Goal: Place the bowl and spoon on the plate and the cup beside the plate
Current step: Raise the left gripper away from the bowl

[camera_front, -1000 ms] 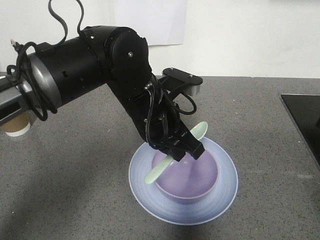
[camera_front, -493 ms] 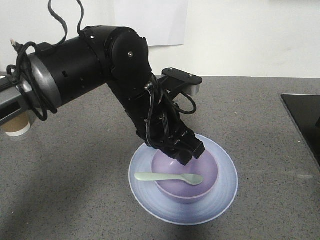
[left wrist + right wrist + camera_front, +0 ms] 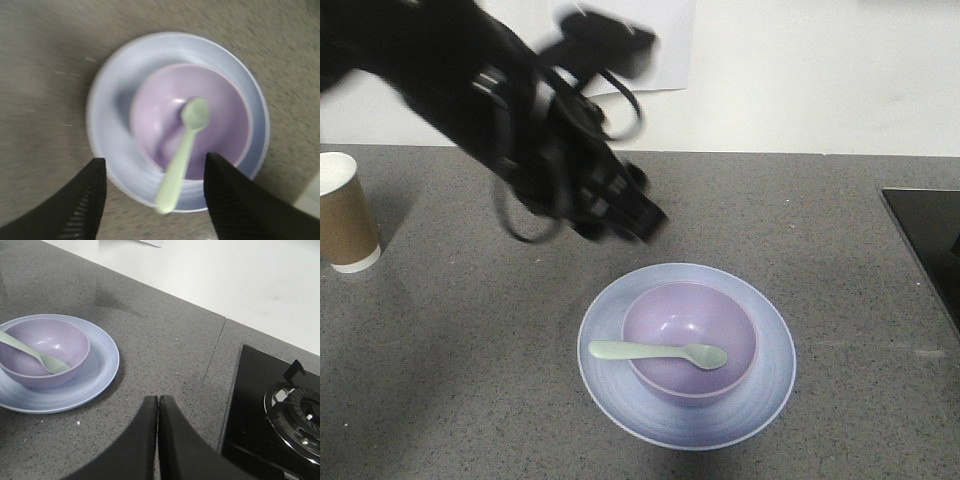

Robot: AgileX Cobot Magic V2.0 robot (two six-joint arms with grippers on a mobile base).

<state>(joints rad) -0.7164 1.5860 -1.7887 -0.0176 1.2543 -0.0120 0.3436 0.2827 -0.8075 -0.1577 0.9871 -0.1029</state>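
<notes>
Front view: bowl [image 3: 691,340] sits centred on plate [image 3: 687,356], spoon [image 3: 658,352] lying across bowl's rim, scoop inside, handle out toward 9 o'clock. Cup [image 3: 344,212] upright, well apart at 10 o'clock. Left gripper [image 3: 155,200] above plate, jaws wide, holding nothing. Right gripper [image 3: 158,407] pinched closed, empty, on plate's 3 o'clock side.

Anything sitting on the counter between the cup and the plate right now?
No. In the front view only bare grey counter lies between the cup and the plate.
</notes>
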